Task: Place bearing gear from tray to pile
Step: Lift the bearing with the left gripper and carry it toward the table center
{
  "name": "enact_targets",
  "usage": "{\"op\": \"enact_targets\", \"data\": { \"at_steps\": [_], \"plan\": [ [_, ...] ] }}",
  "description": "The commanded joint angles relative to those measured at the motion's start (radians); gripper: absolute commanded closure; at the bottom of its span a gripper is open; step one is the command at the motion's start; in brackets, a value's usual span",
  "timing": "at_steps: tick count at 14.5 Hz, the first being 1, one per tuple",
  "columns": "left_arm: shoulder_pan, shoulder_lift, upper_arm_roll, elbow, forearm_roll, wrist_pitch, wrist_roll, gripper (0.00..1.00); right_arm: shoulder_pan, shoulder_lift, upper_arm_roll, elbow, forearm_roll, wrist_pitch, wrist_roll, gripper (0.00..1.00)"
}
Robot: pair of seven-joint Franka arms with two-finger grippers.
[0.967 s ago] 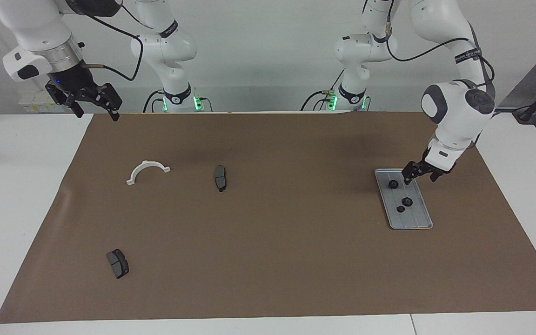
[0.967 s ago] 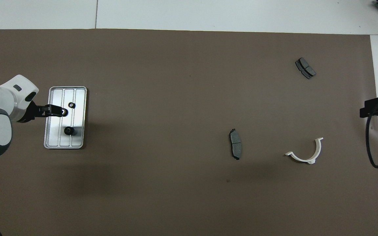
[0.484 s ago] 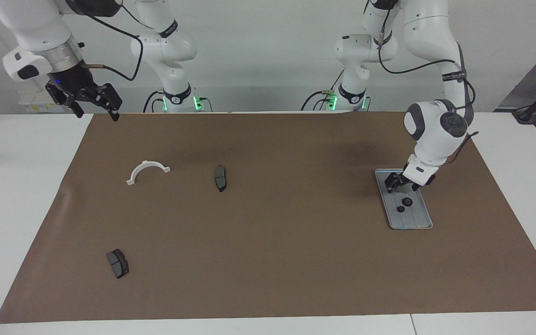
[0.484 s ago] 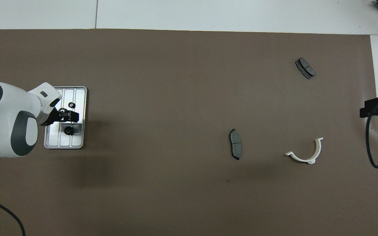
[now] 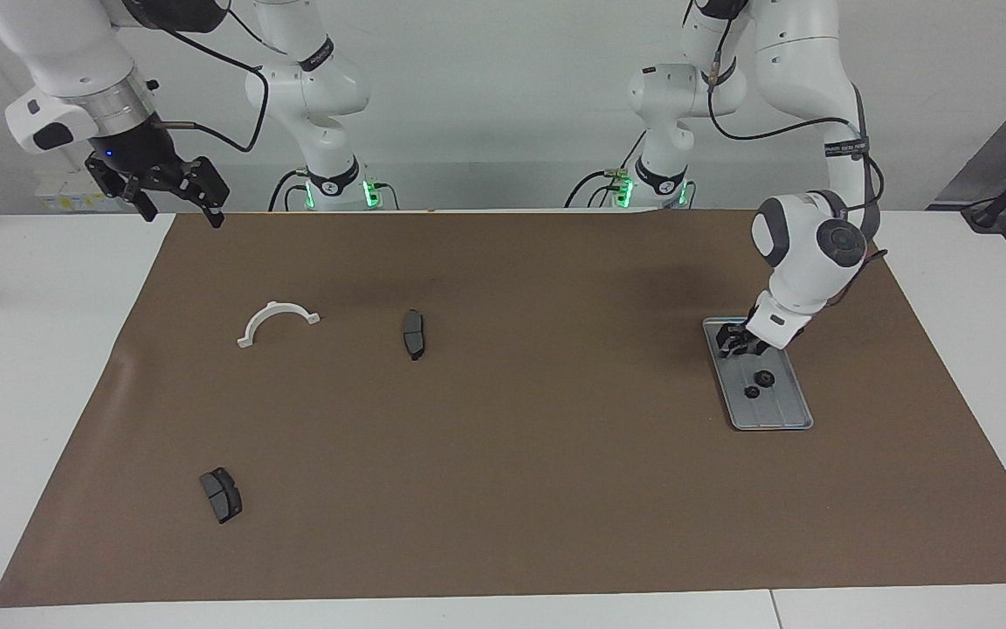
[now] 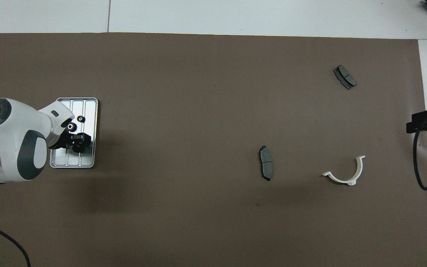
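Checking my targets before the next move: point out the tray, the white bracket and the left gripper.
tray (image 6: 87,107), overhead view, bare ridged floor.
white bracket (image 5: 274,311), facing view, top of its arch.
left gripper (image 5: 735,345), facing view, between its fingertips.

A plain brown mat (image 5: 503,419) covers the white table (image 5: 40,367). The tray (image 5: 784,412) is silver-grey with lengthwise ridges and carries small black gears (image 5: 763,378). At its nine o'clock in the facing view lie two dark grey brake pads (image 5: 413,333) and a white half-ring bracket (image 5: 277,320). Both arms are white with grey joint caps; the right gripper (image 5: 173,192) and the left gripper (image 5: 737,343) are black.
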Motion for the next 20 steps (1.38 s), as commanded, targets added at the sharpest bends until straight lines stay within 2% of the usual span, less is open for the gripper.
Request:
{"op": "enact_targets", "data": {
  "at_steps": [1, 8, 10, 12, 14, 16, 20],
  "plan": [
    [-0.009, -0.015, 0.008, -0.012, 0.005, -0.025, -0.002, 0.43, -0.011, -0.023, 0.003, -0.031, -0.002, 0.018, -0.009, 0.00],
    [-0.008, -0.013, 0.010, -0.006, 0.005, -0.028, -0.004, 0.98, -0.012, -0.025, 0.000, -0.033, -0.002, 0.016, -0.011, 0.00],
    [-0.009, -0.003, 0.010, 0.058, 0.003, -0.079, -0.007, 1.00, -0.012, -0.025, 0.000, -0.033, -0.002, 0.016, -0.011, 0.00],
    [-0.011, 0.022, 0.001, 0.188, -0.029, -0.182, -0.017, 1.00, -0.012, -0.025, 0.000, -0.033, -0.002, 0.018, -0.011, 0.00],
    [-0.067, 0.045, 0.001, 0.282, -0.069, -0.238, -0.048, 1.00, -0.012, -0.025, 0.000, -0.033, -0.002, 0.018, -0.011, 0.00],
    [-0.135, 0.057, -0.001, 0.303, -0.070, -0.223, -0.162, 1.00, -0.012, -0.025, 0.000, -0.033, -0.002, 0.018, -0.009, 0.00],
    [-0.348, 0.078, -0.001, 0.303, -0.113, -0.112, -0.440, 1.00, -0.003, -0.025, 0.000, -0.033, -0.002, 0.044, 0.000, 0.00]
  ]
}}
